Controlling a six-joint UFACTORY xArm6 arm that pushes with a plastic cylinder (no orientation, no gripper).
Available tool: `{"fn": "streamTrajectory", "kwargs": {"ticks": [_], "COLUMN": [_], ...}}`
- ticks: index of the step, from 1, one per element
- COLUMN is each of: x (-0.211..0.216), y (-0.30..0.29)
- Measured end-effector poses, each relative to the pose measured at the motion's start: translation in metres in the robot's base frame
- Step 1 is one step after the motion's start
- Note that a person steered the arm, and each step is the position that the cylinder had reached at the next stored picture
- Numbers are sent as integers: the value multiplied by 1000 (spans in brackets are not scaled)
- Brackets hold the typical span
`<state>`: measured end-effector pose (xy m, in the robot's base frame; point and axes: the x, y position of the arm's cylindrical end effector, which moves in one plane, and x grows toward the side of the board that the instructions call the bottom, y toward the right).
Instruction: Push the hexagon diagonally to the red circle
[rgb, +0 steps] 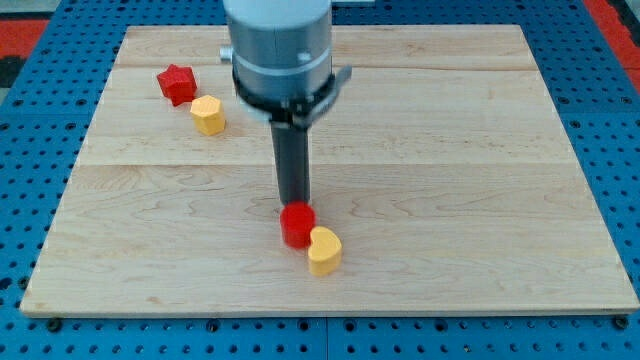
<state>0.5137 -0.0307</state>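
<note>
Tip (294, 203) at the top edge of the red circle (297, 226), near the middle of the desk (450, 150).

Rod stands upright; its lower end meets the red circle from the side of the view's top, apparently touching. Yellow heart (324, 250) sits touching the circle at its lower right. Yellow hexagon (208, 115) lies well apart, toward the view's upper left, just beside a red star (176, 83) at its upper left. No hand fitted, only the bare rod, so no open or closed state to tell.
</note>
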Motion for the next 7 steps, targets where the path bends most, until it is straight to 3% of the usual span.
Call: {"fn": "streamTrajectory", "kwargs": {"ticks": [2, 3, 4, 5, 6, 7], "x": [-56, -127, -181, -131, -70, -96], "y": [-149, -186, -124, -76, -106, -168]}}
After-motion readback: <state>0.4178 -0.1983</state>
